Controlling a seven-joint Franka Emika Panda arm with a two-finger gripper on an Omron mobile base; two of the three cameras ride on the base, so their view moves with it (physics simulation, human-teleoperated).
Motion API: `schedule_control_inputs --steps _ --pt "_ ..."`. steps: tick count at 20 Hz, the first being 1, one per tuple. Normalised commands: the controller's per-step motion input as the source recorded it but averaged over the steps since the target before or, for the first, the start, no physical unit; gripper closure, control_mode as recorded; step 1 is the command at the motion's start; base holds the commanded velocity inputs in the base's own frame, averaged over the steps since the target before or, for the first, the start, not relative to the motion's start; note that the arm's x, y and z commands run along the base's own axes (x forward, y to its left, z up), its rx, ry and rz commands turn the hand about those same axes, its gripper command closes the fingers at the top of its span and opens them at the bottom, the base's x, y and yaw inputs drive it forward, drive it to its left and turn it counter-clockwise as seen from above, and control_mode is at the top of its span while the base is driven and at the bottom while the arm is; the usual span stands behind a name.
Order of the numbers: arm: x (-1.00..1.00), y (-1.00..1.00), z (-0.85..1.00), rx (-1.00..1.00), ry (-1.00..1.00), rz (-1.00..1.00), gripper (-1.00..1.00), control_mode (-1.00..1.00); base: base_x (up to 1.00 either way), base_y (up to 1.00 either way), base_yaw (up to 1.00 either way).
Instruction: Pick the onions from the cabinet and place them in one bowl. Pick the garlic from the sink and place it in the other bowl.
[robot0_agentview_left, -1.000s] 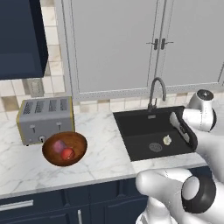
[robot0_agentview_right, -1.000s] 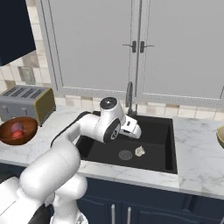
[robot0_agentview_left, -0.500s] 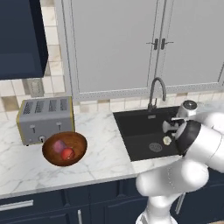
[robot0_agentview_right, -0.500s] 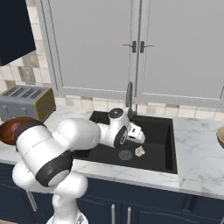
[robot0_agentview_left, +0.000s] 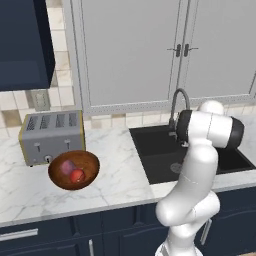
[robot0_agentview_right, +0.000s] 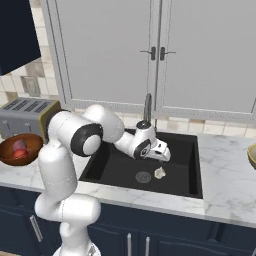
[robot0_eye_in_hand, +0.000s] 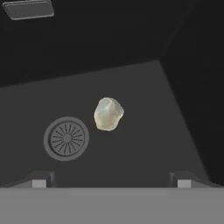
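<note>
The cream-white garlic (robot0_eye_in_hand: 108, 113) lies on the floor of the black sink (robot0_agentview_right: 117, 170) just right of the round drain (robot0_eye_in_hand: 66, 138). My gripper (robot0_agentview_right: 161, 160) hangs open inside the basin right above the garlic (robot0_agentview_right: 160, 173), apart from it, fingertips (robot0_eye_in_hand: 41, 179) spread wide to either side. The two onions, one red (robot0_agentview_left: 77, 175) and one pinkish (robot0_agentview_left: 66, 167), sit in the wooden bowl (robot0_agentview_left: 93, 165) on the counter in front of the toaster. The other bowl (robot0_agentview_right: 251, 155) peeks in at the right edge. The navy cabinet (robot0_agentview_left: 25, 45) hangs upper left.
A steel toaster (robot0_agentview_left: 52, 136) stands behind the bowl with the onions. The curved faucet (robot0_agentview_right: 147, 107) rises at the sink's back rim, close behind my forearm. Light grey double-door cabinets (robot0_agentview_left: 145, 50) line the wall. Marble counter (robot0_agentview_right: 225, 180) extends right of the sink.
The arm has folded in and its elbow has swung toward the base, while the hand has dropped lower into the sink over the garlic. The jaws have stayed open.
</note>
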Motion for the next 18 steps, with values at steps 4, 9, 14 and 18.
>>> schedule_control_inputs --steps 4,9,14,18 --pt "0.5 -0.34 -0.19 0.06 0.0 0.12 -1.0 -1.0 0.0 0.0 0.0" --pt "0.29 -0.17 -0.34 0.02 -0.02 0.1 -1.0 -1.0 0.0 0.0 0.0" --pt "0.11 0.04 -0.24 0.01 0.04 0.02 -1.0 -1.0 0.0 0.0 0.0" --pt "0.2 0.16 -0.29 0.0 0.0 0.0 -1.0 -1.0 0.0 0.0 0.0"
